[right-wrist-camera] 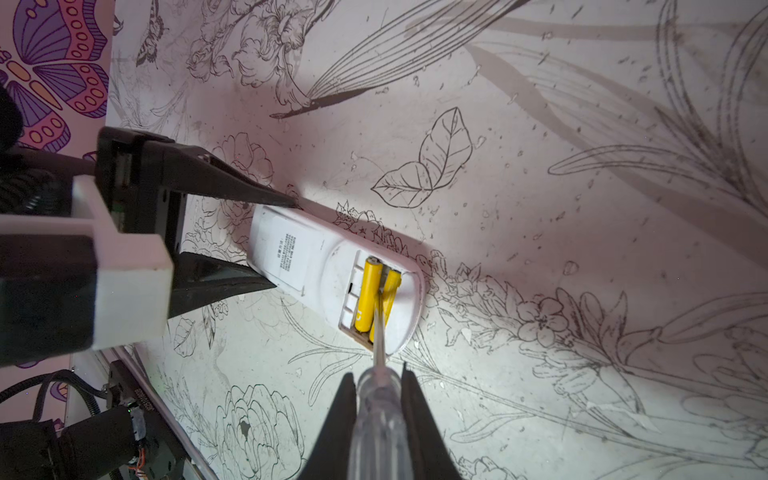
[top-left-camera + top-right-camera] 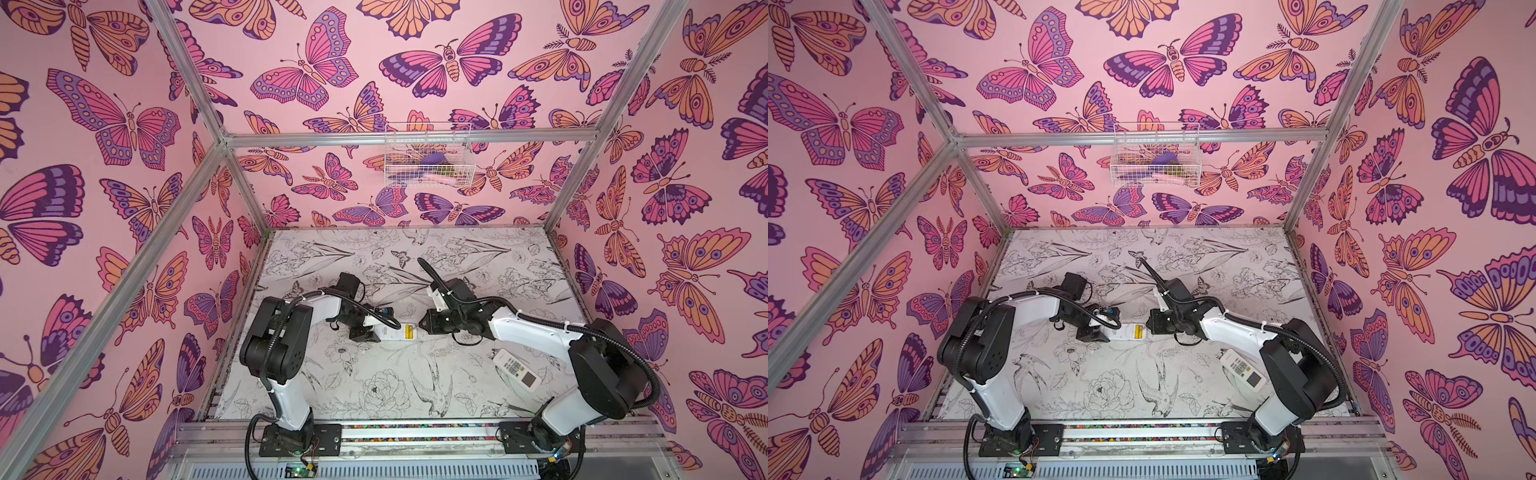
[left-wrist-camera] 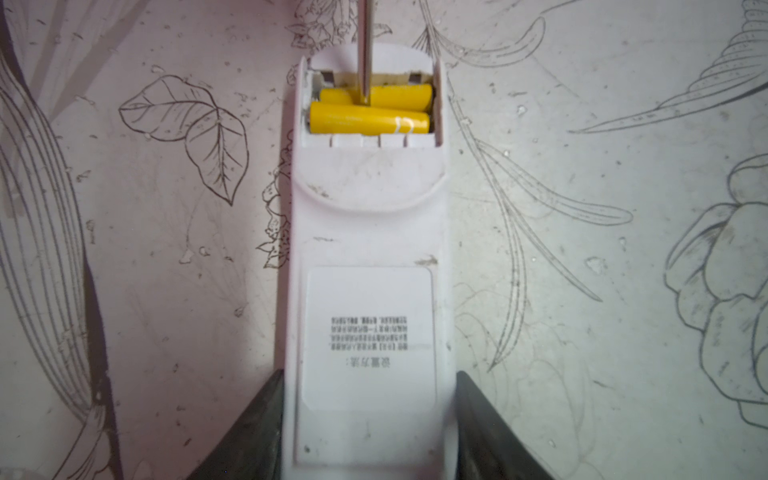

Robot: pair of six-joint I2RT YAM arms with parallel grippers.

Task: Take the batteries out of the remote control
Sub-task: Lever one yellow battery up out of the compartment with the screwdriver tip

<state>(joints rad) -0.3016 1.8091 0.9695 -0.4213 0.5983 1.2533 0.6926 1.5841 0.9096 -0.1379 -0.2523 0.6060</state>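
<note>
The white remote [image 3: 365, 232] lies back-up on the flowered table [image 3: 582, 249] with its battery bay uncovered. The two yellow batteries [image 3: 370, 121] sit side by side inside the bay. The left gripper [image 3: 370, 419] clamps the remote's label end, with a dark finger [image 3: 257, 432] pressed against each long edge, so the body is pinned flat. The right gripper [image 1: 378, 397] is closed narrowly on the clear handle of a screwdriver [image 1: 376, 428]. Its metal shaft reaches in over the end wall of the bay, and the tip rests at the seam between the two cells. The step in hand looks to be prying the first battery out. To do it well, the tip should slip under one end of the cell nearest the end wall rather than ride on top of it. The end away from the spring would be better, though I cannot tell which end that is. A small levering tilt, with the bay wall as pivot, should then pop the cell up. A hard flick could send it rolling away or let the tip skid. The left hold should be firm, since any lift of the remote wastes the lever. A second remote [image 2: 517, 370] lies face-up near the right arm, well apart, and needs no attention now.
</note>
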